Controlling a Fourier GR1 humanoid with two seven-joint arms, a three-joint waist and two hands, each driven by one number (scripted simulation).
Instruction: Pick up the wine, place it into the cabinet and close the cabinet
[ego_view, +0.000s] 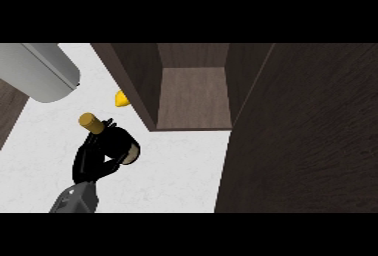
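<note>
The wine bottle is dark with a golden top and is tilted over the white counter, its top pointing up-left. My left hand is curled round its body and hides most of it; a pale round end shows by the fingers. The open cabinet stands just to the right of the bottle, and its brown inside holds nothing that I can see. The cabinet door is swung open and fills the right side of the view. My right hand does not show.
A large grey rounded appliance sits at the upper left. A small yellow object lies against the cabinet's left wall, partly hidden by it. The white counter stretches between my hand and the door.
</note>
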